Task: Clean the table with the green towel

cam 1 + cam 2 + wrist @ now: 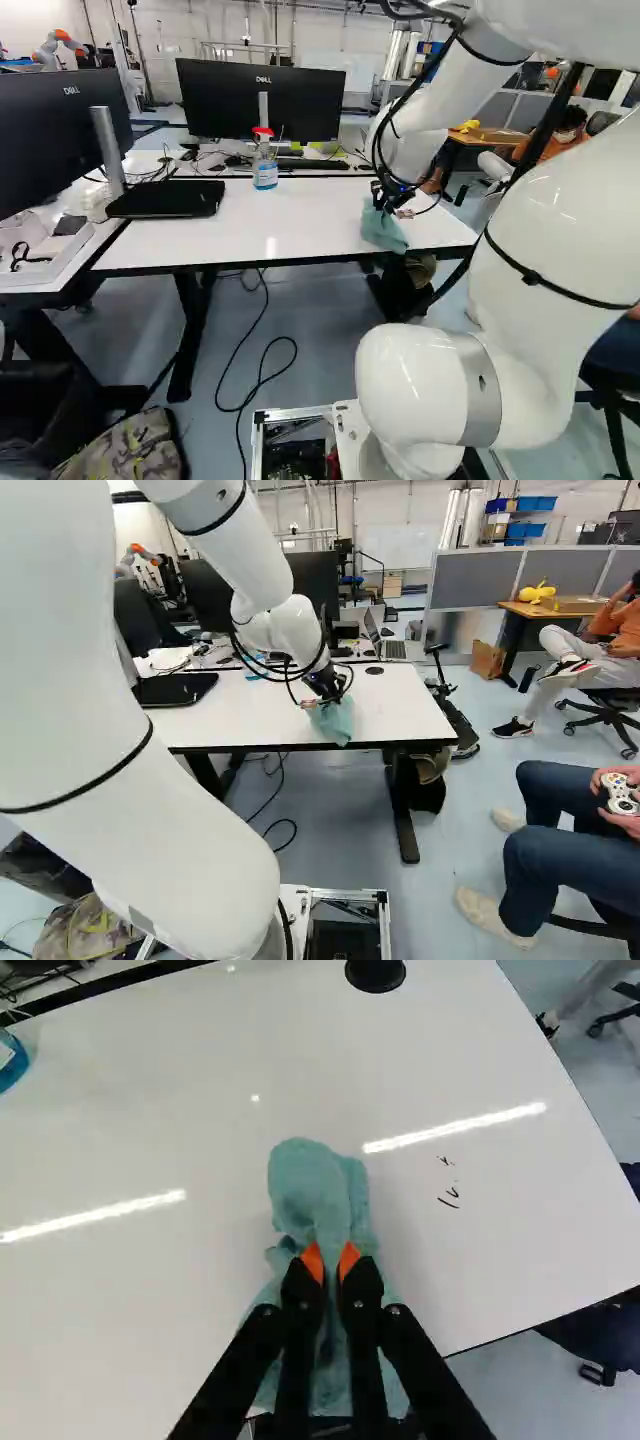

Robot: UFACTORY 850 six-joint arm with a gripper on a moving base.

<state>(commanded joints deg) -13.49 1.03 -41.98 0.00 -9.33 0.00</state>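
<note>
Towel [318, 1185], green and bunched, sits clamped between both fingers of the gripper [383, 198], on the white counter [200, 240] by its edge nearest the base; dark marks [449, 1196] lie near the towel.

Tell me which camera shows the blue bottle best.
The left base view: the bottle stands whole, red top included. The wrist view catches only part of it; the right base view, perhaps a sliver of blue.
</note>
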